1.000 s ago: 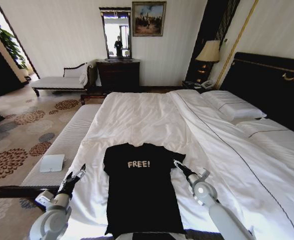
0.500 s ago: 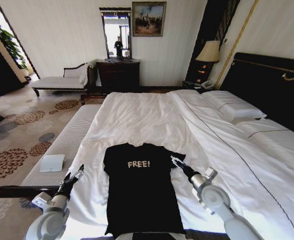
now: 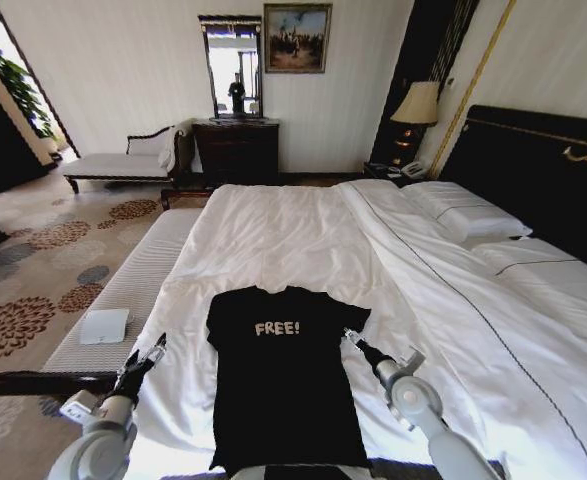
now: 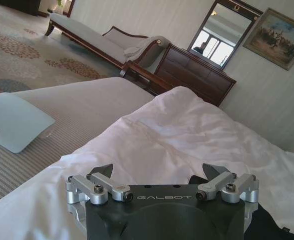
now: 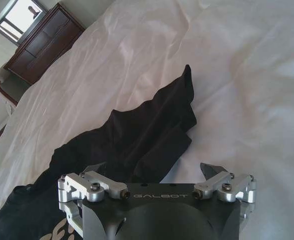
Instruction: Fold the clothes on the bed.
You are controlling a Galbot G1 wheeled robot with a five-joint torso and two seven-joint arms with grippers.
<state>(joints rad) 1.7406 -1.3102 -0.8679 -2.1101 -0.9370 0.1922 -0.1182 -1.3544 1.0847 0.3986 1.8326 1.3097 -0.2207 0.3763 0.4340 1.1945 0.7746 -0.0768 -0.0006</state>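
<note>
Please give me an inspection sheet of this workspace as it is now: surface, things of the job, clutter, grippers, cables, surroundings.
Surface: bed with white, slightly wrinkled sheets; pillows by the dark headboard.
Job's things: black T-shirt lies flat, unfolded, "FREE!" facing up, near the foot of the bed.
Clutter: small white flat pad on the striped bench beside the bed.
Grippers: left gripper open, over the bed edge, apart from the shirt; right gripper open, at the shirt's right sleeve, holding nothing.
Cables: nothing seen.
Surroundings: dresser with mirror, painting, chaise longue, lamp, patterned carpet.
</note>
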